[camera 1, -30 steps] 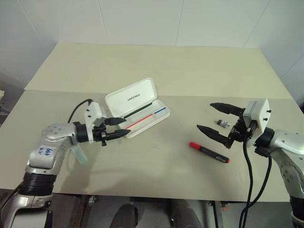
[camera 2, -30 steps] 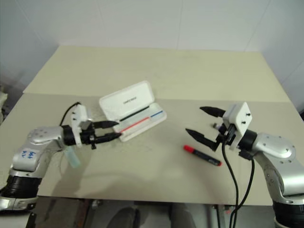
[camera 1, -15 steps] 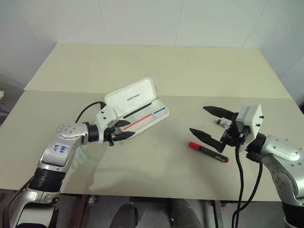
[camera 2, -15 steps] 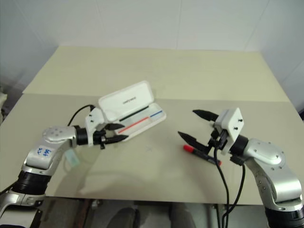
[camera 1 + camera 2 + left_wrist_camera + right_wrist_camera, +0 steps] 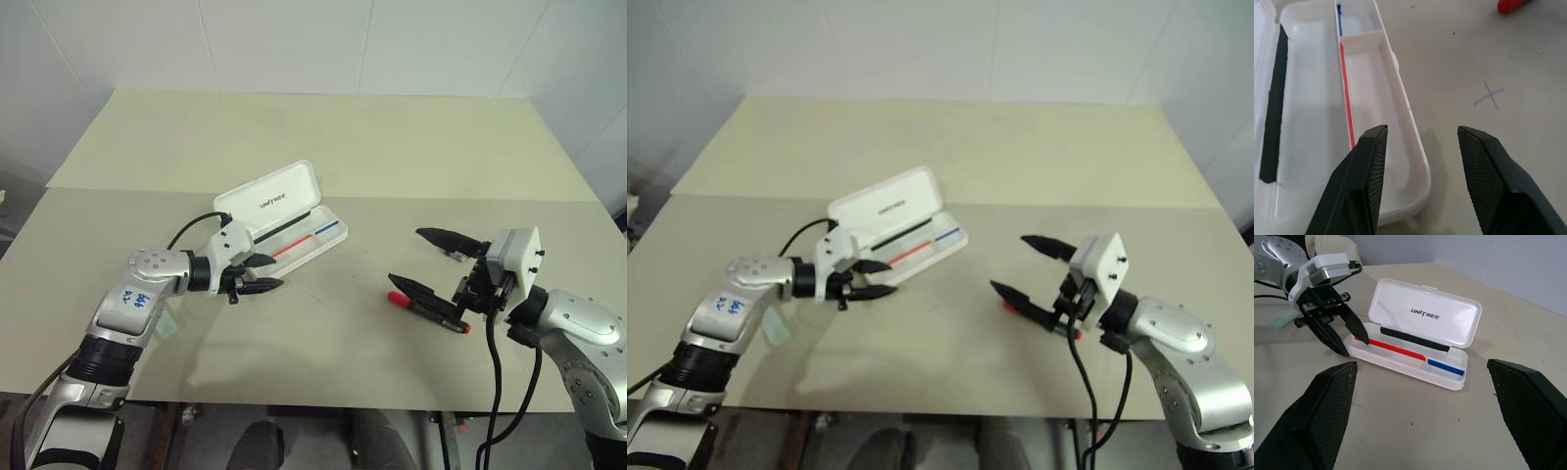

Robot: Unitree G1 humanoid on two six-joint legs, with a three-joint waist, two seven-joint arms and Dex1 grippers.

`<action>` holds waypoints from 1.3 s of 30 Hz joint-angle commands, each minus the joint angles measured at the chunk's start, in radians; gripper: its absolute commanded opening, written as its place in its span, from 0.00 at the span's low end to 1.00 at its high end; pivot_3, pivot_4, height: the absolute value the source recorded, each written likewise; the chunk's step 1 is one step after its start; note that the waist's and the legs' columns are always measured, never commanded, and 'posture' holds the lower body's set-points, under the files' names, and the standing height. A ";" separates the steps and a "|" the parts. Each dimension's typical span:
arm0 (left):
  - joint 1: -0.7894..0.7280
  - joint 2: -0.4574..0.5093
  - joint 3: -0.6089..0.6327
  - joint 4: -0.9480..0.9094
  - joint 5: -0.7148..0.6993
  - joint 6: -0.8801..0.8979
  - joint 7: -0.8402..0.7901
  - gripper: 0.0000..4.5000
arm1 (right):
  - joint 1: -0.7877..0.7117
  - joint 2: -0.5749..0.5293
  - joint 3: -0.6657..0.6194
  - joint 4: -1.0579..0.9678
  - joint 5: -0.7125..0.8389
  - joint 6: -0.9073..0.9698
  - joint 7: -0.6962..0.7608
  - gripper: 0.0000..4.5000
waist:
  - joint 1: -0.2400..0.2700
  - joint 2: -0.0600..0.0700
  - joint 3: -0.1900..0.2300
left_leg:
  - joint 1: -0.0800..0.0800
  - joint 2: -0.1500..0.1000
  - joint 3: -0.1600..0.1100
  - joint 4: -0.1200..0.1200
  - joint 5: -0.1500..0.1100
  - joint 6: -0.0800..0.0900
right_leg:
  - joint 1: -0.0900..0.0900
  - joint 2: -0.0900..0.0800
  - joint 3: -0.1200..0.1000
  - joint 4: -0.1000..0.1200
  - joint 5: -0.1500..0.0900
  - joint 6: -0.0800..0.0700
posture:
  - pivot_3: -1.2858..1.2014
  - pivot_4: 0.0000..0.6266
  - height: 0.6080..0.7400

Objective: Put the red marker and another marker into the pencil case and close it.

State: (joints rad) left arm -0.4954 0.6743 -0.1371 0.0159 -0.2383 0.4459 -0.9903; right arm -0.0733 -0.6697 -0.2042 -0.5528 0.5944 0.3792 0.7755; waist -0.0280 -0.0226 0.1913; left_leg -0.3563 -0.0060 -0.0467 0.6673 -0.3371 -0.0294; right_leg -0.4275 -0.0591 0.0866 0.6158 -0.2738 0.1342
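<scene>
case (image 5: 284, 217): open on the table (image 5: 323, 137), lid up at the back, tray empty apart from its red, blue and black stripes. Nothing loaded yet.
red marker (image 5: 400, 298): flat on the table, well right of the case, mostly under my right gripper. Red cap end sticks out towards the case.
green marker (image 5: 168, 323): I think that's the pale thing on the table beside my left forearm; partly hidden, so not certain.
left gripper (image 5: 263, 273): half spread, empty, tips at the case's near end. One tip sits over the tray edge, contact unclear.
right gripper (image 5: 424, 262): spread wide, empty, one finger above the red marker, not touching it as far as I can see.
handling, red marker: light, rigid, slim and round, so it will likely roll or skid if I nudge it first. Grab mid-barrel, fingers across the axis.
handling, green marker: fatter, smooth plastic, probably slippery. Take it at the barrel, not the cap.
handling, case: light hard plastic, likely slides when I push the lid. Brace it while closing.
</scene>
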 commanded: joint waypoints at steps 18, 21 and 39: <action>-0.042 0.031 -0.088 0.038 0.102 0.007 -0.064 0.18 | -0.051 -0.021 -0.018 -0.077 0.041 0.020 -0.004 1.00 | 0.000 0.000 0.000 | 0.001 0.000 0.000 0.000 0.000 0.000 | 0.000 0.000 0.001 0.002 0.000 0.000 | 0.52 0.24 1.00; -0.047 0.025 -0.087 0.044 0.110 -0.003 -0.064 0.00 | -0.056 -0.024 -0.021 -0.074 0.042 0.021 -0.003 1.00 | 0.002 0.000 0.000 | 0.001 0.000 0.000 0.000 0.000 0.000 | 0.000 0.000 0.001 0.002 0.000 0.000 | 0.52 0.24 1.00; -0.034 0.045 -0.070 -0.053 0.076 -0.172 -0.229 0.00 | -0.115 -0.019 0.011 -0.026 0.036 0.023 0.015 1.00 | 0.003 0.000 0.000 | 0.000 -0.001 0.000 0.000 0.002 0.001 | 0.000 -0.001 0.000 0.003 0.000 0.000 | 0.52 0.24 1.00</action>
State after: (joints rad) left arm -0.5326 0.7059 -0.2136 0.0031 -0.1363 0.2973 -1.1970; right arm -0.1794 -0.6885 -0.1942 -0.5752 0.6176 0.4122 0.7836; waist -0.0249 -0.0230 0.1909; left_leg -0.3563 -0.0067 -0.0467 0.6675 -0.3354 -0.0285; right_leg -0.4270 -0.0598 0.0865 0.6184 -0.2739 0.1339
